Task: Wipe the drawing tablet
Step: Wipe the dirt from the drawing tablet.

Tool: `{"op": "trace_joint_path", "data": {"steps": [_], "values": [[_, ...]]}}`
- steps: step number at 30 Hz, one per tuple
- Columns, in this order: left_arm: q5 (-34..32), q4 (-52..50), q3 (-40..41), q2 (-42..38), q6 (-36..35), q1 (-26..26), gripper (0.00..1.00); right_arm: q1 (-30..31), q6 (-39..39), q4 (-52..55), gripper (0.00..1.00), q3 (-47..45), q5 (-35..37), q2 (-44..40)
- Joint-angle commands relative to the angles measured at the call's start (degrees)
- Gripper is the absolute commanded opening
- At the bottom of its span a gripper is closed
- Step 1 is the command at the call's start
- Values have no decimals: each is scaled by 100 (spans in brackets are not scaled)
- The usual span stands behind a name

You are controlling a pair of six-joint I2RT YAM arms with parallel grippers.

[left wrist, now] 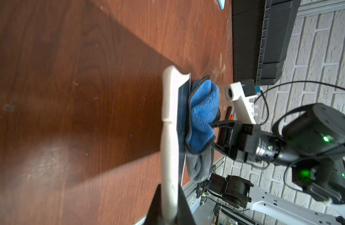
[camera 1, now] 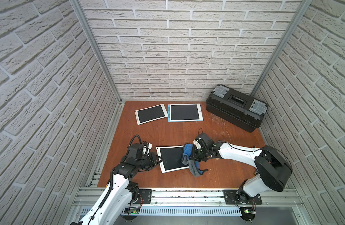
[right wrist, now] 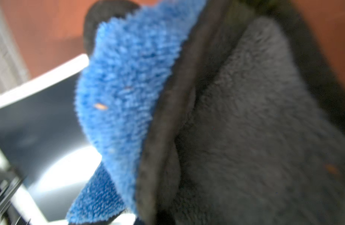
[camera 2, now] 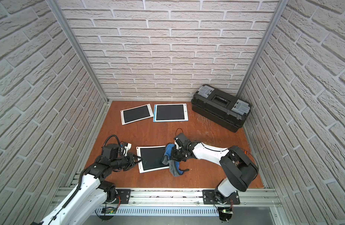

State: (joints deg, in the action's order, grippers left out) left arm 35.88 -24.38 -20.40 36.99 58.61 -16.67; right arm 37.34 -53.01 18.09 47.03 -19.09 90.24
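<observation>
Jaws are closed on both arms. In both top views, the left gripper (camera 1: 160,158) is clamped on the left edge of the drawing tablet (camera 1: 171,158), at lower centre of frame. The right gripper (camera 1: 191,155) is closed on the cloth (camera 1: 187,151) at the tablet's right edge.

Left wrist view: the tablet (left wrist: 168,126) is seen edge-on, with the cloth (left wrist: 203,116) bunched against its dark screen (left wrist: 182,116).

Right wrist view: much of the screen (right wrist: 37,120) lies bare beside the cloth (right wrist: 132,87).

Even pressure is advised, with strokes carried across the whole screen and the clamp held firm.
</observation>
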Motion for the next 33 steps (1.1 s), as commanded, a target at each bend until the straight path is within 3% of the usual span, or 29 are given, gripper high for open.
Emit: {"op": "trace_joint_path", "data": {"steps": [1,7,12,16,20,28,33], "values": [[-108,138,-69,-44,-60,49,0,-125,407,725,2,476,433,362],[-68,189,-62,42,-60,39,0,238,430,644,2,1879,-192,1312],[-72,230,-73,91,-79,35,0,1309,651,901,2,3331,-436,1846],[-88,184,-78,86,-95,32,0,1920,735,894,2,3759,-673,1844],[-125,179,-87,79,-95,30,0,1828,598,744,2,3141,-679,1584],[-164,-9,-174,-38,-124,45,0,335,709,448,2,909,-516,1223],[-169,-23,-174,-70,-113,47,0,334,1012,715,2,501,-311,669]]}}
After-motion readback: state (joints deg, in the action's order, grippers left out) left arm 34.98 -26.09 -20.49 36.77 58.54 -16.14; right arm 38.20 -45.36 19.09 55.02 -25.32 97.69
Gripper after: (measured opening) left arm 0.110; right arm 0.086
